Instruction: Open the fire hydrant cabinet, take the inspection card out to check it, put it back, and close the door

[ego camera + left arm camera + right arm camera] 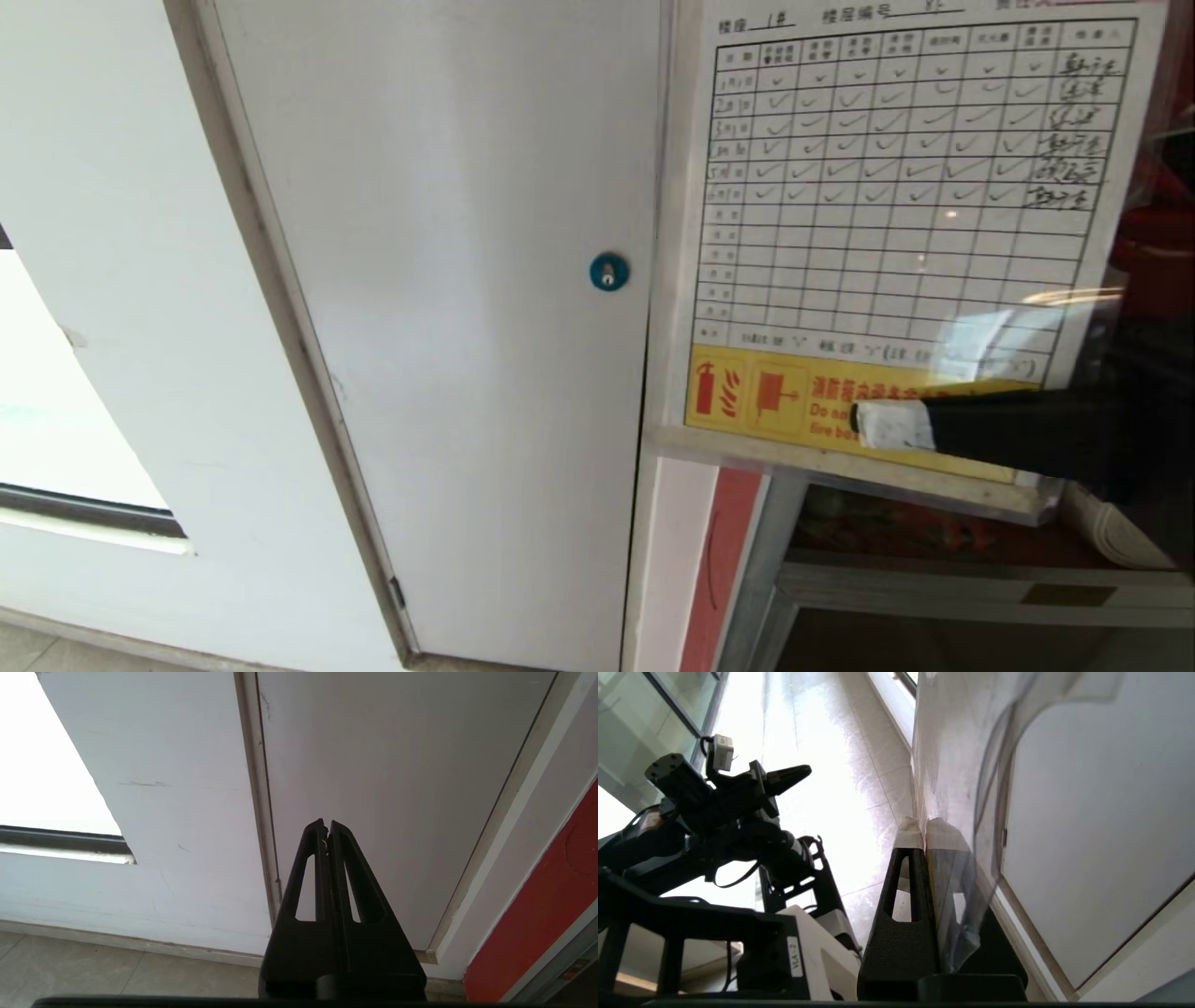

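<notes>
The inspection card (896, 196), a white grid sheet with ticks and a yellow strip along its bottom, sits in a clear sleeve and fills the upper right of the head view. My right gripper (873, 425) reaches in from the right, its white-taped fingertips shut on the card's lower edge. In the right wrist view the gripper (924, 833) pinches the sleeve (952, 765) edge-on. Behind the card are the fire hydrant cabinet's red lining (721, 560) and the door's aluminium crossbar (934, 586) with its brass plate (1069, 595). My left gripper (326, 823) is shut and empty, parked low.
A plain white panel (448, 280) with a blue round lock (609, 272) stands left of the cabinet. A bright window opening (56, 401) lies further left. Beige floor tiles (93, 970) run along the wall base. The left arm (733, 798) shows in the right wrist view.
</notes>
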Robot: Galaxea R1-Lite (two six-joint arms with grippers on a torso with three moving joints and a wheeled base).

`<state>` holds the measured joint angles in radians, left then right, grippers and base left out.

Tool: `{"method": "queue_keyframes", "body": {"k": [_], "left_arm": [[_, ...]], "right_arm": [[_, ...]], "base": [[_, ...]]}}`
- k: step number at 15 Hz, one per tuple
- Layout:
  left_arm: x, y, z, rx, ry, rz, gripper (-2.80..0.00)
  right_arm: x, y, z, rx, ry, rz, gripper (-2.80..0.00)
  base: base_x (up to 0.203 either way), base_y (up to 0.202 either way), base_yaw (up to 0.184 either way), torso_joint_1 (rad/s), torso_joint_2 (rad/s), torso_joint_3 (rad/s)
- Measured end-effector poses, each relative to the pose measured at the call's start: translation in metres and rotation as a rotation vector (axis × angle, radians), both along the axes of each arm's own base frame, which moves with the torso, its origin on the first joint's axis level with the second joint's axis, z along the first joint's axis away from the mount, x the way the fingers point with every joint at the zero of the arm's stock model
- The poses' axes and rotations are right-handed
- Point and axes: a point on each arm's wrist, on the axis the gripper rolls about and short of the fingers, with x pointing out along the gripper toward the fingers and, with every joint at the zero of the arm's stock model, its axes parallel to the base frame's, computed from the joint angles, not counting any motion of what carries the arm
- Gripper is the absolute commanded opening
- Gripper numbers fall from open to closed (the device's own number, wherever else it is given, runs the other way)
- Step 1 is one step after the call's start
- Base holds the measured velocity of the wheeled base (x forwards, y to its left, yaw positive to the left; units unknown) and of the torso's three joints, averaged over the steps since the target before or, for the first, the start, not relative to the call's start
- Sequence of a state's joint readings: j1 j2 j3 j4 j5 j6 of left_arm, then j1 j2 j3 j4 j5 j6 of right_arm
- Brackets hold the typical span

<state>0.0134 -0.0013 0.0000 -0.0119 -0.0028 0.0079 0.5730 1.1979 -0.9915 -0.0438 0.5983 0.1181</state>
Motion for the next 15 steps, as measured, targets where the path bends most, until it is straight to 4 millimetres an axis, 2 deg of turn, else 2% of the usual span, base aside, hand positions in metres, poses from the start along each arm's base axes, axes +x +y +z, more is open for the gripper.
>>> {"method": "queue_keyframes", "body": {"k": [6,11,15], "left_arm": [[0.000,0.000,0.000,-0.001,0.000,0.000,-2.80],[0.000,0.000,0.000,-0.001,0.000,0.000,-2.80],[0.000,0.000,0.000,0.000,0.000,0.000,-2.80]], "right_arm": [[0.012,0.015,-0.010,-0.033,-0.020,0.054,-2.80],[0.016,0.026,-0.007,0.005,-0.065,0.102,-2.80],[0.015,0.035,-0.017,0.004,-0.018,0.137,-2.80]], "base": [[0.000,0.000,0.000,0.000,0.00,0.000],[0.000,0.000,0.000,0.000,0.00,0.000],[0.000,0.000,0.000,0.000,0.00,0.000]]}}
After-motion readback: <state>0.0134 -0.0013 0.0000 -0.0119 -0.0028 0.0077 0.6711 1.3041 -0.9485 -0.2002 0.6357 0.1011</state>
